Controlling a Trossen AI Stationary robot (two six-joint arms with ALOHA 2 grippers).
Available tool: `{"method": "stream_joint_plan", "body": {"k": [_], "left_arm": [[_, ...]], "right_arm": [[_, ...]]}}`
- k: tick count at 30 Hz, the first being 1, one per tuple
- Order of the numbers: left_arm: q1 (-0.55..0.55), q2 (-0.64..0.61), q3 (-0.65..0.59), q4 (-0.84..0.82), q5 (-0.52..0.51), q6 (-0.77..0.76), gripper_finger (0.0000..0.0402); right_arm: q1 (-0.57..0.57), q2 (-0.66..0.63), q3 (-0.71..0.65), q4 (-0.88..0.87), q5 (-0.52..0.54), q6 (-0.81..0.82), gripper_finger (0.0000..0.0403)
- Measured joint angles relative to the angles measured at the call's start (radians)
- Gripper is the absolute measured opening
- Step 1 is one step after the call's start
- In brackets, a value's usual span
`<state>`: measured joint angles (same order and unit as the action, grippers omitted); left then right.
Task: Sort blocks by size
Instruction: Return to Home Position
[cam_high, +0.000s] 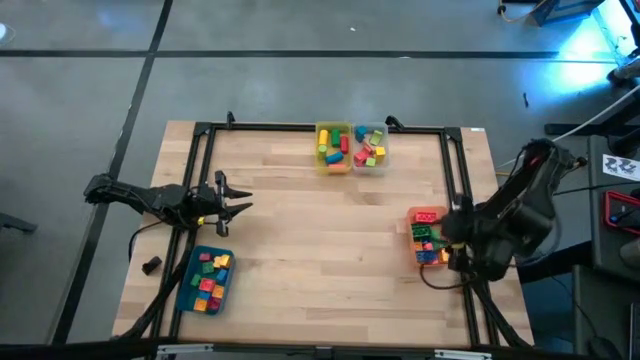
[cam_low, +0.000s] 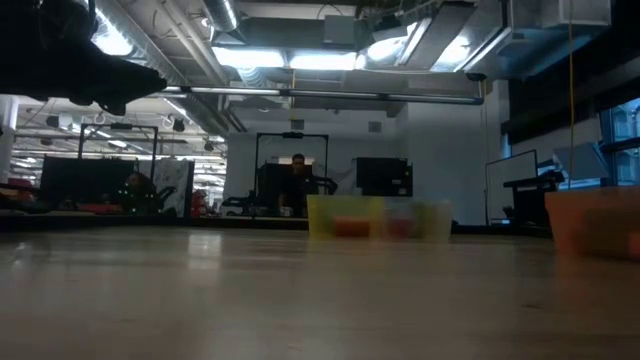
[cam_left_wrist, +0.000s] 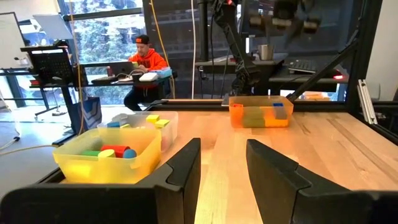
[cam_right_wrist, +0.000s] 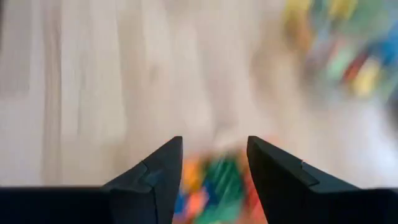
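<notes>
Blocks in several colours lie in four bins: a teal bin (cam_high: 205, 280) at the near left, a yellow bin (cam_high: 333, 147) and a clear bin (cam_high: 370, 147) at the far middle, and an orange bin (cam_high: 428, 238) at the right. My left gripper (cam_high: 235, 208) is open and empty above the table's left side, pointing toward the right; its fingers (cam_left_wrist: 186, 168) stand apart. My right gripper (cam_right_wrist: 214, 162) is open above the orange bin's blocks (cam_right_wrist: 214, 180), which show blurred between its fingers. In the high view the right arm (cam_high: 500, 230) covers it.
A black frame (cam_high: 455, 170) runs round the table's edges. A small dark object (cam_high: 151, 265) lies by the near left rail. Bare wood lies between the bins in the table's middle (cam_high: 330, 240). A person in orange (cam_left_wrist: 146, 62) sits at a desk beyond the table.
</notes>
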<state>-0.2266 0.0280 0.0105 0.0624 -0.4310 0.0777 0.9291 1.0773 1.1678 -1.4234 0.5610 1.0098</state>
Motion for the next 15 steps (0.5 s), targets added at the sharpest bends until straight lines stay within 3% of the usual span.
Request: {"method": "stream_joint_plan", "body": {"k": [2, 5, 10, 15], "left_arm": [[0.000, 0.000, 0.000, 0.000, 0.000, 0.000, 0.0114], [0.000, 0.000, 0.000, 0.000, 0.000, 0.000, 0.0114], [0.000, 0.000, 0.000, 0.000, 0.000, 0.000, 0.0114], [0.000, 0.000, 0.000, 0.000, 0.000, 0.000, 0.0114]], "right_arm": [[0.000, -0.020, 0.054, 0.018, 0.116, -0.132, 0.0182], [-0.038, -0.071, 0.092, 0.094, 0.200, -0.360, 0.0182], [-0.172, -0.186, 0.093, 0.229, 0.193, -0.617, 0.0182], [-0.336, -0.287, 0.093, 0.285, 0.131, -0.726, 0.0182]]}}
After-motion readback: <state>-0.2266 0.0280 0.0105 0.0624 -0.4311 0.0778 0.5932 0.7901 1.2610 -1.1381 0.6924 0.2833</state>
